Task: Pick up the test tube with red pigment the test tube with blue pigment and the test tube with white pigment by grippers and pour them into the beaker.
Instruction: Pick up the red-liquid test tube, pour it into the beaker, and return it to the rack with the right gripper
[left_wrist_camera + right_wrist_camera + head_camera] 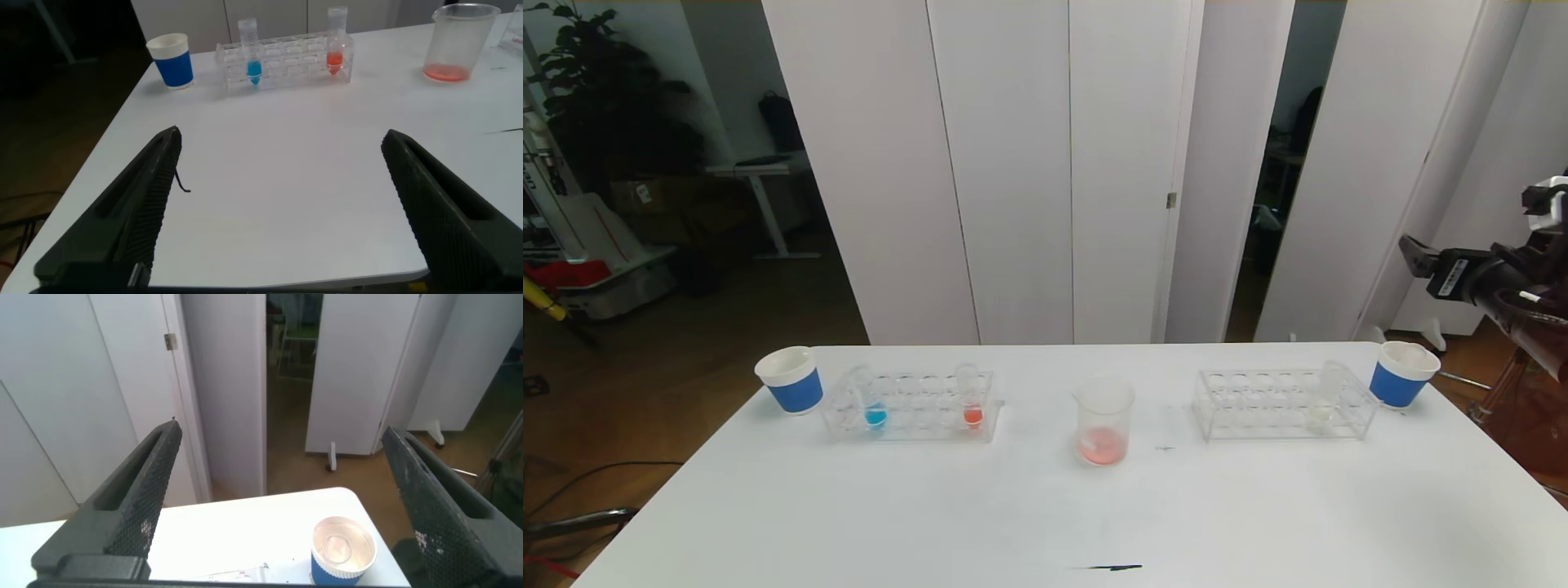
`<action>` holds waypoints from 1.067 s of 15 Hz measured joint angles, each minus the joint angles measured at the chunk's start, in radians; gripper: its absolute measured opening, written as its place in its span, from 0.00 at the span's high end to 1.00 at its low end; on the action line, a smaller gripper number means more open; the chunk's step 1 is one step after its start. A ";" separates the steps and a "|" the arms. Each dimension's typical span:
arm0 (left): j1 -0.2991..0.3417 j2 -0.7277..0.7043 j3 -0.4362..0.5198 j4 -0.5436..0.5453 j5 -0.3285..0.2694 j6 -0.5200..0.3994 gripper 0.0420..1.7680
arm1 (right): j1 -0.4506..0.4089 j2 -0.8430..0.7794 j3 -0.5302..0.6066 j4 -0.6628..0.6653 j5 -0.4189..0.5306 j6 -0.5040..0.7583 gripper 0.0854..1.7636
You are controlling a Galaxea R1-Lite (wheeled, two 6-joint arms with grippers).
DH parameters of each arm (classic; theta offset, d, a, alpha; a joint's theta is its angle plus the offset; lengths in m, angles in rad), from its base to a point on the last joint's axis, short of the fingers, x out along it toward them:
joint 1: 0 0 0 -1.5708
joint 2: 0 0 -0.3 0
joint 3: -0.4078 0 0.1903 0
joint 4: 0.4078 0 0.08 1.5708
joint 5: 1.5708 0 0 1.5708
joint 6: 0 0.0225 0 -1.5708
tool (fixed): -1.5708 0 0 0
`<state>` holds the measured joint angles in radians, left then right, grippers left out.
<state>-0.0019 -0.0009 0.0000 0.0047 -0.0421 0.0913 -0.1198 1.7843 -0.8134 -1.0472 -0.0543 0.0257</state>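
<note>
The beaker (1104,425) stands at the table's middle with a little pink-red liquid in it. The test tube with blue pigment (874,400) and a tube with red-orange liquid (970,400) stand upright in the left rack (907,408). The test tube with white pigment (1327,396) stands in the right rack (1282,402). My right gripper (1417,257) is raised off the table's far right corner, open and empty (279,429). My left gripper (281,135) is open and empty over the table's near left part, out of the head view; its view shows the blue tube (250,57), red tube (335,45) and beaker (462,41).
A blue-banded white cup (791,380) stands left of the left rack. Another cup (1403,374) stands at the far right corner, below my right gripper (343,551). White partition panels (1013,163) rise behind the table. A dark mark (1115,567) lies near the front edge.
</note>
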 joint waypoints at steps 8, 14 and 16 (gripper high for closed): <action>0.000 0.000 0.000 0.000 0.000 0.000 0.01 | 0.038 -0.578 0.288 0.198 0.050 -0.014 0.01; 0.000 0.000 0.000 0.000 0.000 0.000 0.01 | 0.057 -1.092 0.387 0.563 0.061 -0.047 0.01; 0.000 0.000 0.000 0.000 0.000 0.000 0.01 | 0.066 -1.249 0.412 0.692 0.058 -0.048 0.01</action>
<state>-0.0019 -0.0009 0.0000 0.0047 -0.0421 0.0909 -0.0543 0.5357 -0.4011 -0.3555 0.0038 -0.0221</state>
